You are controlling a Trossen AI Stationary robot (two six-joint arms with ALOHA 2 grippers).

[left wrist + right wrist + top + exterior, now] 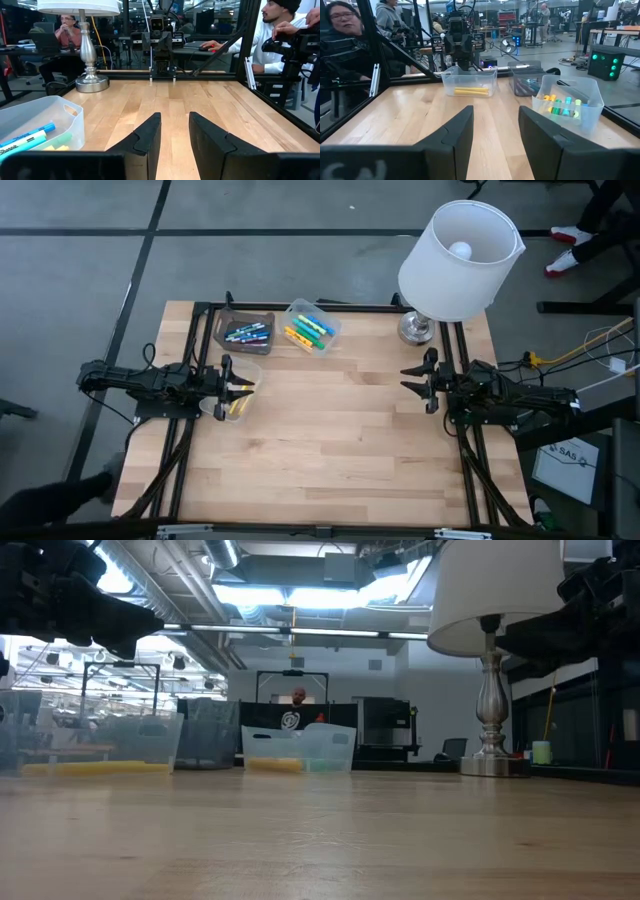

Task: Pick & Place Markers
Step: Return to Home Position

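Markers lie in three containers, two of them near the far edge. Yellow markers (pixel 237 406) (pixel 470 91) lie in a clear tub (pixel 232 392). Blue ones (pixel 246 333) fill a dark tub (pixel 245 329). Yellow, green and blue ones (pixel 309 330) (pixel 562 106) sit in a second clear tub (pixel 313 326) (pixel 37 122). My left gripper (pixel 245 388) (pixel 174 134) hovers open over the yellow tub and holds nothing. My right gripper (pixel 405 379) (pixel 496 127) is open above bare table on the right, pointing toward the left arm.
A table lamp with a white shade (pixel 459 258) stands on its metal base (pixel 417 328) (pixel 91 82) at the far right corner. Bare wood (pixel 330 430) fills the middle and near part of the table. People sit and stand beyond the table edges.
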